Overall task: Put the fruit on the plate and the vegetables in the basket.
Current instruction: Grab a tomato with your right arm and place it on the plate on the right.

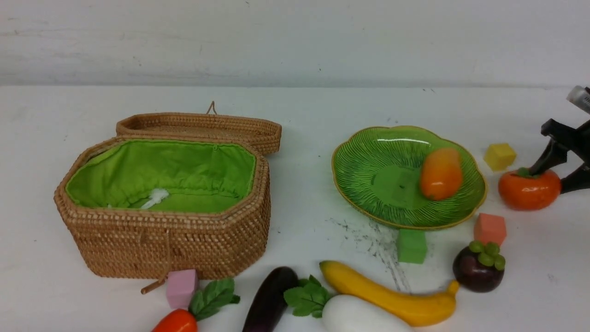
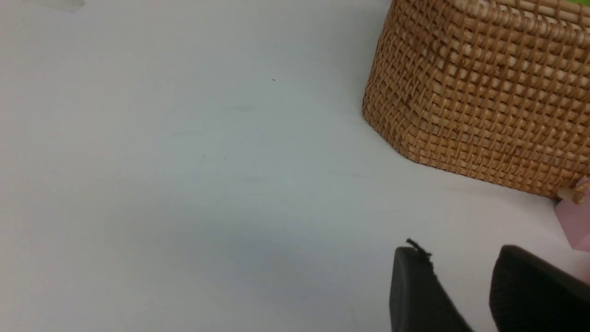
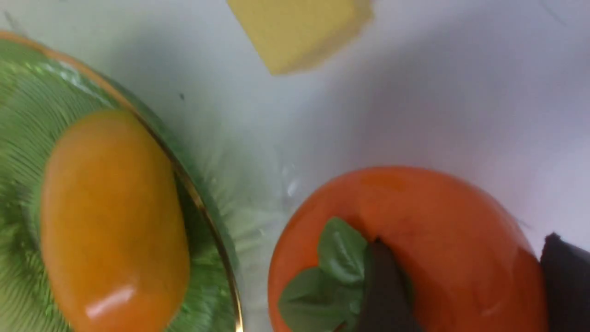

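The mango [image 1: 441, 173] lies on the green plate [image 1: 368, 161]. The persimmon [image 1: 523, 193] is held just above the table right of the plate. My right gripper [image 1: 551, 180] is closed on it, one finger on the green calyx, the other at its outer side, as the right wrist view [image 3: 465, 244] shows. The banana [image 1: 392, 295], mangosteen [image 1: 477, 269], white radish [image 1: 359, 316], eggplant [image 1: 269, 299] and carrot [image 1: 177, 322] lie along the front edge. The open basket [image 1: 161, 221] is empty. My left gripper [image 2: 461, 263] is open and empty, low beside the basket wall [image 2: 484, 92].
Foam cubes lie about: yellow [image 1: 499, 156] behind the persimmon, salmon [image 1: 490, 229] and green [image 1: 411, 246] in front of the plate, pink [image 1: 182, 288] against the basket's front. The basket lid [image 1: 198, 127] lies open behind it.
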